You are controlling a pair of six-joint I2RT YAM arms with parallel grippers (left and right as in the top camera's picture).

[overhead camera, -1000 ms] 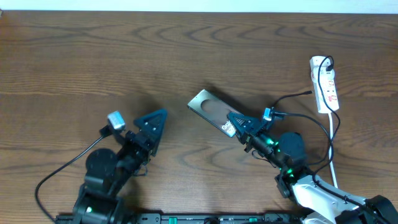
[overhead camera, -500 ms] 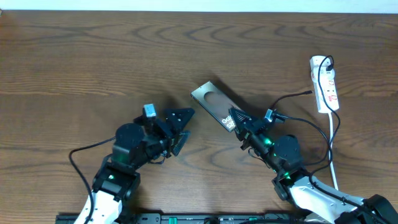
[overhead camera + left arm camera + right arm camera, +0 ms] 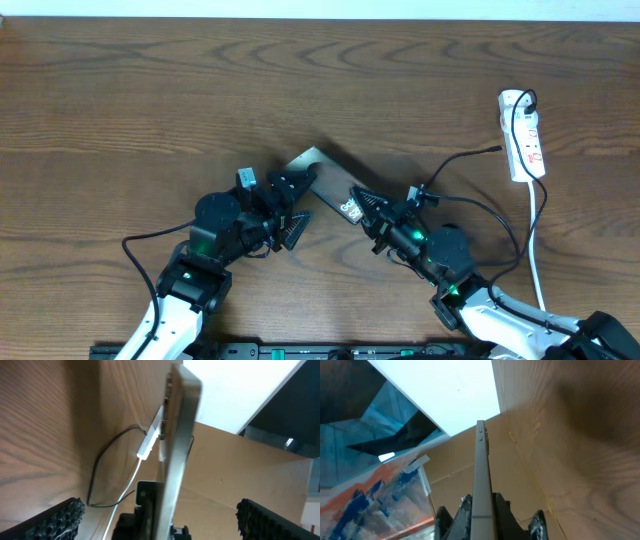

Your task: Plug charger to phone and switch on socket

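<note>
The phone [image 3: 328,180] is slanted in the air above mid table, its "Galaxy" end held in my right gripper [image 3: 364,212], which is shut on it. In the right wrist view the phone [image 3: 481,470] is edge-on between the jaws [image 3: 482,517]. My left gripper [image 3: 299,201] is open, its fingers either side of the phone's other end. In the left wrist view the phone [image 3: 176,435] stands between the spread fingers [image 3: 165,522]. The white socket [image 3: 522,135] lies at the far right with the charger's plug in it. The charger cable [image 3: 470,158] loops across the table, its tip free near the socket.
The socket's white lead [image 3: 538,260] runs down to the front right edge. The socket [image 3: 150,442] and a loop of the thin black cable [image 3: 107,460] show behind the phone in the left wrist view. The robot's own black cables trail behind both arms.
My left arm has swung right, and its open jaws have come round the phone's free end. My right gripper has shifted left with the phone and turned it slightly.
</note>
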